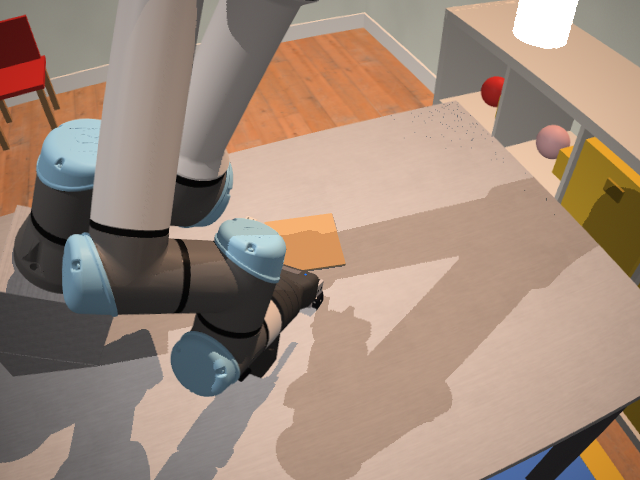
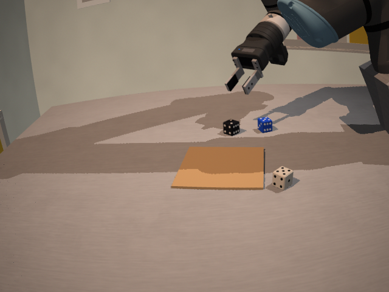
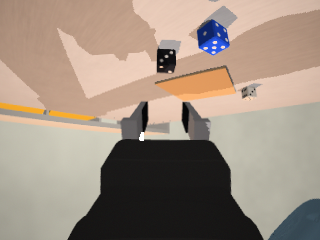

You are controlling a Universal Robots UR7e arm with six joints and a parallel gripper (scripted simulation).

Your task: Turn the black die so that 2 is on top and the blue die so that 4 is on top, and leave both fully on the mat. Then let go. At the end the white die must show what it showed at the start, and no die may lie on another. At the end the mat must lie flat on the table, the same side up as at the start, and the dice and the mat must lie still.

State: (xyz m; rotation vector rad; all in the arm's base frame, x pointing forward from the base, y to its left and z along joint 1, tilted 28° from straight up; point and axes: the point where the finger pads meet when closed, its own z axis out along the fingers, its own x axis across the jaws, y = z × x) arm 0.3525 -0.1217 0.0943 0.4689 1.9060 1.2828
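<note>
My gripper is open and empty, tilted, well above the table behind the dice. The black die stands on the table behind the mat; its top seems to show 2, with 4 and 6 on the sides seen in the exterior view. The blue die stands to its right, 5 on top. The white die stands beside the mat, 5 on top. The orange mat lies flat with no die on it. The top view hides the black and blue dice.
The arm leans over the left part of the table. A shelf with balls and a yellow panel stands past the table's far edge. A red chair stands on the floor. Broad arm shadows cross the table.
</note>
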